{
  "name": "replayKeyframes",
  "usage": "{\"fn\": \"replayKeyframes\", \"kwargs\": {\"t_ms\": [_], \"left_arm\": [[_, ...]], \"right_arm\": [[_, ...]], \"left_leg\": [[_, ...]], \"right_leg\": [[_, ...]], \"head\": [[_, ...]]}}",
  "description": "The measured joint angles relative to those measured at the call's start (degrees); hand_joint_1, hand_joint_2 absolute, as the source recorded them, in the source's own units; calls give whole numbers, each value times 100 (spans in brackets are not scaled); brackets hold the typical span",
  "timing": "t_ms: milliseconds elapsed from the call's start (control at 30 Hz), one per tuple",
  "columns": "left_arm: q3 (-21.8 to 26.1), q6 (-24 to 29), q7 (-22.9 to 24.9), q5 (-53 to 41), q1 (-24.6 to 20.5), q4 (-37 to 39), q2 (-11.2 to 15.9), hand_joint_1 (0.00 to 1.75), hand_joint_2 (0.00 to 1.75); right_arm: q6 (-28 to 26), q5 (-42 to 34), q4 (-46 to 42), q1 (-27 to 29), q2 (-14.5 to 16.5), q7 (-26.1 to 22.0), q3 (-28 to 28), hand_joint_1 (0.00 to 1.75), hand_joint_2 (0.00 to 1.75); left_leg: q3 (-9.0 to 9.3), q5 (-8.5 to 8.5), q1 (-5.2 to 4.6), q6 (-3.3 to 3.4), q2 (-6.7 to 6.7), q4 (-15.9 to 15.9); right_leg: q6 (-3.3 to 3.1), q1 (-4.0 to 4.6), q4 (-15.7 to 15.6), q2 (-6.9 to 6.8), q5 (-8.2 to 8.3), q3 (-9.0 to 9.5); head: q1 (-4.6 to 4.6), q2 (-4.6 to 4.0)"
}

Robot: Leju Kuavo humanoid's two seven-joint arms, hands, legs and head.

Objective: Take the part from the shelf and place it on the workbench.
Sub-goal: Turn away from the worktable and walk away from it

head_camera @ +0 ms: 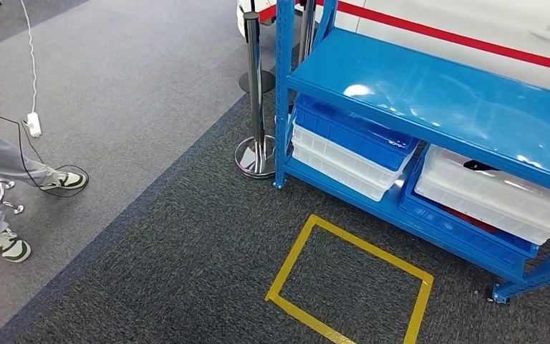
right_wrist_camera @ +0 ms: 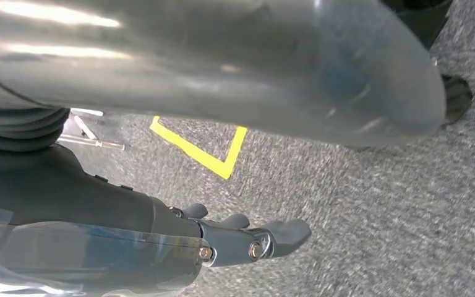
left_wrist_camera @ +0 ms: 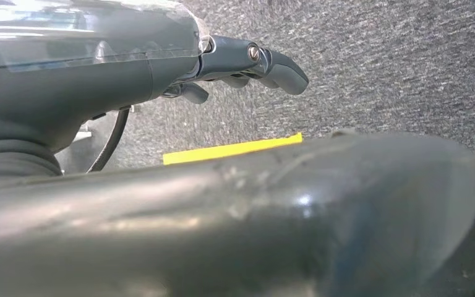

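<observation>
Both robot hands, left (left_wrist_camera: 247, 62) and right (right_wrist_camera: 247, 238), hang empty, fingers loosely spread, above grey carpet (head_camera: 208, 244).

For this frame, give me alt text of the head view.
A blue metal shelf rack holds stacked blue and white plastic bins on its lower level, above a yellow tape square on dark carpet. A person's legs stand at left.
</observation>
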Motion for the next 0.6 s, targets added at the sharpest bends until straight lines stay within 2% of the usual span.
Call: {"fn": "replayKeyframes", "kwargs": {"t_ms": [67,100,133,200,233,267,300,367,433,467,533,600], "left_arm": [[-57,36,17,-22,14,-1,33,0,0],[-87,62,-12,-31,35,-1,62,0,0],[-122,100,-80,-38,65,-1,97,0,0],[-223,199,-324,-41,147,0,164,0,0],[-288,252,-472,-41,187,1,191,0,0],[-352,297,-609,-41,221,1,213,0,0],[-409,330,-725,-41,247,2,230,0,0],[-518,357,-899,-42,269,2,262,0,0],[-649,343,-1005,-37,271,5,302,0,0],[-707,321,-1032,-24,270,8,321,0,0],[-775,231,-1001,61,262,15,357,0,0],[-784,106,-785,221,252,20,371,0,0]], "right_arm": [[47,5,0,0,25,-56,12,0,0],[55,3,0,1,34,-76,15,0,0],[51,-4,0,1,44,-84,16,0,0],[11,-47,0,4,51,-58,8,0,0],[-24,-77,0,7,50,-27,-7,0,0],[-62,-107,0,11,49,0,-30,0,0],[-106,-136,0,15,46,20,-57,0,0],[-180,-185,0,18,38,30,-116,0,0],[-226,-220,-1,12,22,3,-175,0,0],[-230,-237,-2,11,12,-20,-205,0,0],[-215,-277,-2,14,-3,-63,-267,0,0],[-196,-286,-2,16,-7,-81,-320,0,0]], "left_leg": [[1,-32,13,-61,7,26],[-47,-127,22,-95,-7,144],[-150,-283,34,-127,-30,380],[-503,-683,54,-168,-80,1144],[-660,-795,61,-175,-93,1473],[-740,-800,62,-172,-102,1632],[-717,-690,62,-160,-108,1568],[-400,-275,60,-105,-156,856],[-119,-37,45,-52,-233,202],[-77,-26,34,-36,-259,84],[-66,-20,25,1,-245,49],[-42,31,48,79,-197,-7]], "right_leg": [[-62,-6,-12,25,13,-4],[-93,-15,-22,39,23,-5],[-122,-26,-32,52,34,-7],[-149,-23,-27,85,38,-25],[-154,-18,-21,105,38,-32],[-155,-14,-14,129,37,-36],[-155,-12,-6,155,36,-36],[-150,-10,3,209,33,-30],[-110,2,20,253,31,-41],[-80,3,22,269,32,-50],[-2,-3,7,296,44,-54],[55,-6,126,244,-59,-99]], "head": [[1,0],[-4,0],[-10,0],[-26,0],[-27,0],[-28,0],[-28,0],[-27,0],[-26,0],[-24,0],[-23,0],[-13,0]]}}
